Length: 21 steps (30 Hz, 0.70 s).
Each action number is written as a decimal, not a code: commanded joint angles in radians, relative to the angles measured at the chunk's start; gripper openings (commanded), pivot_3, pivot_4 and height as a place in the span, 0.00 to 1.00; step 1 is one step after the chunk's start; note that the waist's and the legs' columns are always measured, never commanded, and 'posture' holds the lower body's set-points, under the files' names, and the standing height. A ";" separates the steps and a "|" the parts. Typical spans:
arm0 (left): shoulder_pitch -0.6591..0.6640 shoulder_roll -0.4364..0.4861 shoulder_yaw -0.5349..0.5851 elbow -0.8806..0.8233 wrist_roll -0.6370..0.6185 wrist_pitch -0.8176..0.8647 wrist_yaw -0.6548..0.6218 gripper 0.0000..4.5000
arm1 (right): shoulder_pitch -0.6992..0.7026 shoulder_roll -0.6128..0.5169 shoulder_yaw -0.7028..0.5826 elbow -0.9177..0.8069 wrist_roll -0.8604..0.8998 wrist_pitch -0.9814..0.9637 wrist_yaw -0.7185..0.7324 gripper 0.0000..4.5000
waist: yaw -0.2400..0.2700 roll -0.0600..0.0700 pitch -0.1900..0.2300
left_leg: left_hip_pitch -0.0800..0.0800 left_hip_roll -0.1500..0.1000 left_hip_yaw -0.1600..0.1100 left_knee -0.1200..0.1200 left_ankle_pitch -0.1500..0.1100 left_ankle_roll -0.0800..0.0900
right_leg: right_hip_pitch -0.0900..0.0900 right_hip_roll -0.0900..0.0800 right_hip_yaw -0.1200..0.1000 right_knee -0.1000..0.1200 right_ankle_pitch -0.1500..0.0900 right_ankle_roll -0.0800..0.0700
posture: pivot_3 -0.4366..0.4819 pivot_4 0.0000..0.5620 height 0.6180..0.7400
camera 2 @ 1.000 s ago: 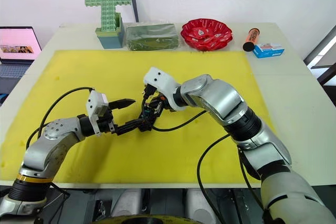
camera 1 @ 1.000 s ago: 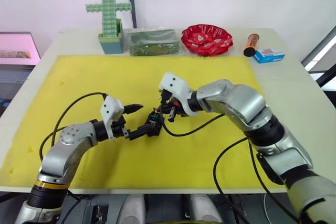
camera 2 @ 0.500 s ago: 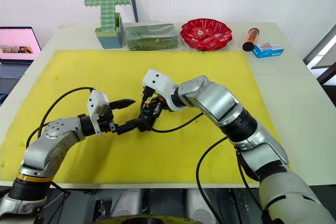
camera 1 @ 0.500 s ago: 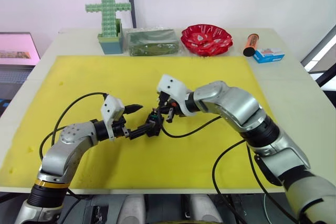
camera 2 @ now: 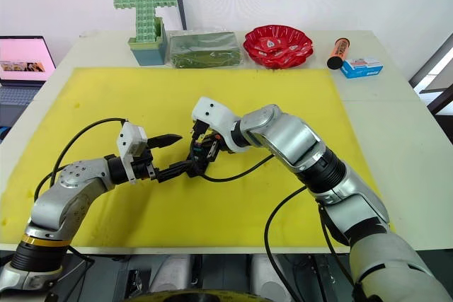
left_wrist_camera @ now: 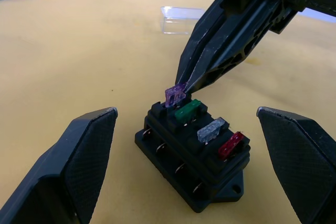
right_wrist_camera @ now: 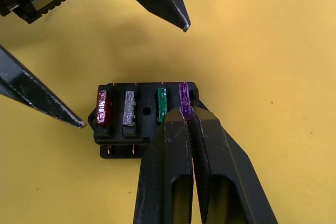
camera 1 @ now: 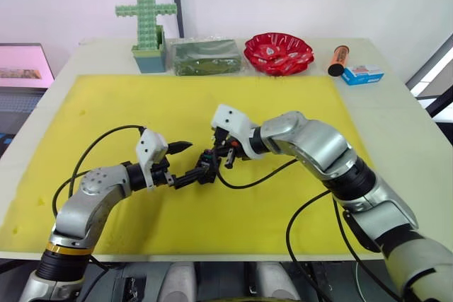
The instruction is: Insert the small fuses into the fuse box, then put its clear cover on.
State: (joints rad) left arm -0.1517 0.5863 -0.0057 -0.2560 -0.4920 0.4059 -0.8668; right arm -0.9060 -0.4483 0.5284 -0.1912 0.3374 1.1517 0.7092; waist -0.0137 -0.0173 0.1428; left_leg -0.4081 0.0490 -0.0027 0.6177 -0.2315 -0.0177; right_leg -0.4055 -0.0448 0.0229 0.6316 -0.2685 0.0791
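The black fuse box (left_wrist_camera: pixel 194 166) lies on the yellow mat (camera 1: pixel 283 104). In its slots, side by side, sit the red fuse (left_wrist_camera: pixel 231 145), the grey-white fuse (left_wrist_camera: pixel 211 129) and the green fuse (left_wrist_camera: pixel 187 112). The purple fuse (left_wrist_camera: pixel 175 95) stands higher at the end slot. My right gripper (right_wrist_camera: pixel 184 114) is shut on the purple fuse's top. My left gripper (camera 1: pixel 200 157) is open, with one finger on each side of the box. The clear cover (left_wrist_camera: pixel 181 19) lies on the mat just beyond the box.
Along the table's back edge stand a green block cross (camera 1: pixel 146 19), a clear-wrapped green packet (camera 1: pixel 205 56), a red bowl (camera 1: pixel 278 52), an orange tube (camera 1: pixel 338 59) and a blue-and-white carton (camera 1: pixel 362 74). Black cables (camera 1: pixel 255 178) hang from both wrists over the mat.
My right gripper has stayed shut at the fuse box. The left arm and the box have stayed put.
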 commanded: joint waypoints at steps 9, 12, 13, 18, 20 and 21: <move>-0.006 0.011 0.027 -0.019 0.001 -0.014 -0.010 1.00 | -0.016 0.002 -0.059 -0.031 0.014 0.014 0.017 0.02 | 0.000 0.000 0.000 | 0.000 0.000 0.000 0.000 0.000 0.000 | 0.000 0.000 0.000 0.000 0.000 0.000 | 0.48 0.27 1.00; -0.006 0.009 0.026 -0.018 0.003 -0.014 -0.008 1.00 | -0.010 0.001 -0.053 -0.022 0.003 0.004 0.014 0.02 | 0.000 0.000 0.000 | 0.000 0.000 0.000 0.000 0.000 0.000 | 0.000 0.000 0.000 0.000 0.000 0.000 | 0.48 0.27 1.00; -0.006 0.009 0.026 -0.019 0.003 -0.014 -0.007 1.00 | -0.005 0.001 -0.049 -0.018 -0.001 -0.001 0.012 0.02 | 0.000 0.000 0.000 | 0.000 0.000 0.000 0.000 0.000 0.000 | 0.000 0.000 0.000 0.000 0.000 0.000 | 0.48 0.27 1.00; -0.004 0.012 0.029 -0.020 0.004 -0.016 -0.007 1.00 | 0.001 0.001 -0.043 -0.016 -0.009 -0.007 0.013 0.02 | 0.000 0.000 0.000 | 0.000 0.000 0.000 0.000 0.000 0.000 | 0.000 0.000 0.000 0.000 0.000 0.000 | 0.48 0.27 1.00; -0.003 0.014 0.032 -0.020 0.004 -0.016 -0.008 1.00 | 0.002 0.003 -0.040 -0.015 -0.010 -0.009 0.014 0.02 | 0.000 0.000 0.000 | 0.000 0.000 0.000 0.000 0.000 0.000 | 0.000 0.000 0.000 0.000 -0.001 -0.001 | 0.48 0.27 1.00; -0.003 0.015 0.032 -0.019 0.005 -0.017 -0.009 1.00 | 0.004 0.003 -0.037 -0.016 -0.012 -0.011 0.015 0.02 | 0.000 0.000 0.000 | 0.000 0.000 0.000 0.000 0.000 0.000 | 0.000 0.000 0.000 0.000 -0.001 -0.001 | 0.48 0.27 1.00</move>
State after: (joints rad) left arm -0.1515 0.5893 -0.0038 -0.2557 -0.4875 0.4054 -0.8725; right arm -0.8975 -0.4504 0.4971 -0.1922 0.3349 1.1552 0.7224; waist -0.0137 -0.0173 0.1428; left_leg -0.4081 0.0490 -0.0026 0.6177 -0.2315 -0.0177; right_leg -0.4055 -0.0448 0.0229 0.6315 -0.2689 0.0783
